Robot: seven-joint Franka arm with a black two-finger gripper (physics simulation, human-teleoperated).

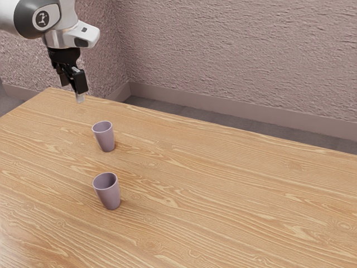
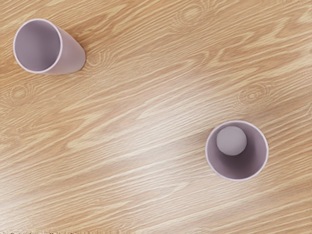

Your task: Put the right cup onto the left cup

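The right cup (image 1: 108, 193), taken to be the one nearer the exterior camera, is seen upright on the worktop (image 1: 234, 195), apart from the left cup (image 1: 105, 137). The approach seems in hand: the gripper (image 1: 72, 93) is held above, its fingers (image 1: 81, 84) spread and empty. Next, it should be centred over the right cup, lowered and closed.

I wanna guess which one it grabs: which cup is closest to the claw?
The cup nearer the wall. The claw hangs closer to it than to the other cup.
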